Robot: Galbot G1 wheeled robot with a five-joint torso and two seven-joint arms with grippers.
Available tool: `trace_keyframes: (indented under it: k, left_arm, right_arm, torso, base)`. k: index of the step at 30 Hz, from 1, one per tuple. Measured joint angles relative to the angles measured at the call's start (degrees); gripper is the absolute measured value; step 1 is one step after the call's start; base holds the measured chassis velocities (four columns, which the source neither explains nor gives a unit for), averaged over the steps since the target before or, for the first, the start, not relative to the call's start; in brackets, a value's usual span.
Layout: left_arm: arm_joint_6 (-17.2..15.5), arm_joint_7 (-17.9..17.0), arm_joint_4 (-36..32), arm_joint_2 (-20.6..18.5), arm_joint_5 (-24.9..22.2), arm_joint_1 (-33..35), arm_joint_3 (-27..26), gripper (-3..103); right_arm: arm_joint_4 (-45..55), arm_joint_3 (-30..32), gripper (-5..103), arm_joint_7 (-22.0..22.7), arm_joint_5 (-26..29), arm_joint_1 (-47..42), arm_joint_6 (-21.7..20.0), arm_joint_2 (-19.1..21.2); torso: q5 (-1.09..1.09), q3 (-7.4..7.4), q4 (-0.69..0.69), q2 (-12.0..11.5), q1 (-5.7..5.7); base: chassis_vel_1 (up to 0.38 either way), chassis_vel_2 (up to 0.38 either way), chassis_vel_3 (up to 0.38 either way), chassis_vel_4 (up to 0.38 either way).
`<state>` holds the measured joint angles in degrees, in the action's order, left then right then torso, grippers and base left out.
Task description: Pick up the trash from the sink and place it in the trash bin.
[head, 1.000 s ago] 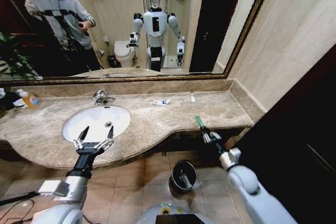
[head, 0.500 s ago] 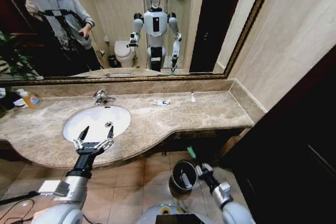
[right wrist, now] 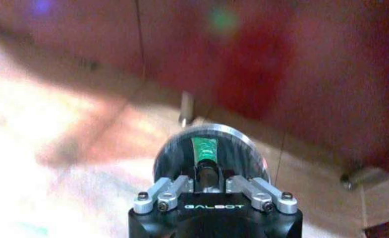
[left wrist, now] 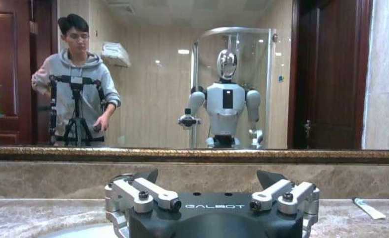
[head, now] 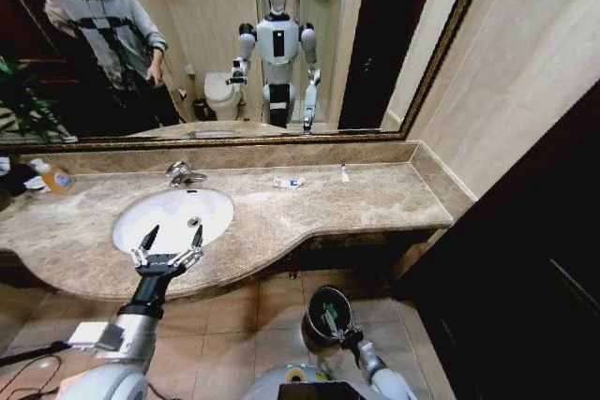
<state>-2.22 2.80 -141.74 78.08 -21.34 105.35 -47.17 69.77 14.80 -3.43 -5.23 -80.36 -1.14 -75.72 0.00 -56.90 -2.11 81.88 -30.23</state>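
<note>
- Jaws of the right gripper (right wrist: 206, 184) are pinched narrowly on a small green tube (right wrist: 204, 147), directly above the small round black trash bin with a shiny rim (right wrist: 241, 139) on the tiled floor.
- Tube's long axis runs straight out from the fingertips, over the bin's mouth.
- Left gripper (head: 167, 251) hangs spread wide and empty over the near edge of the white oval porcelain sink (head: 211, 205).
- A white-blue packet (head: 287, 182) and a white tube (head: 344, 173) lie on the beige marble counter (head: 375, 199), well apart from both grippers.

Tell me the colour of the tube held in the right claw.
Green; the tube shows best in the right wrist view, held by the right claw over the trash bin.
</note>
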Motion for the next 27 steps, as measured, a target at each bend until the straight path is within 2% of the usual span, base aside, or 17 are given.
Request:
trace_keyframes:
  k: [3,13,27]
  left_arm:
    - [0.0,0.0,0.0,0.0,0.0,0.0,0.0,100]
    - [0.0,0.0,0.0,0.0,0.0,0.0,0.0,100]
    - [0.0,0.0,0.0,0.0,0.0,0.0,0.0,100]
  right_arm:
    - [-5.14,-0.15,20,-0.61,-3.32,2.57,-0.77,-0.96]
    - [-10.4,-0.4,20,-0.62,-4.9,6.49,-0.7,-2.08]
    - [-23.33,0.97,20,-0.62,-9.12,16.05,2.68,-6.28]
  torso:
    - [0.0,0.0,0.01,0.0,0.0]
    - [0.0,0.0,0.0,0.0,0.0]
    - [-0.01,0.0,0.0,0.0,0.0]
  base:
    - [0.0,0.0,0.0,0.0]
    - [0.0,0.0,0.0,0.0]
    - [0.0,0.0,0.0,0.0]
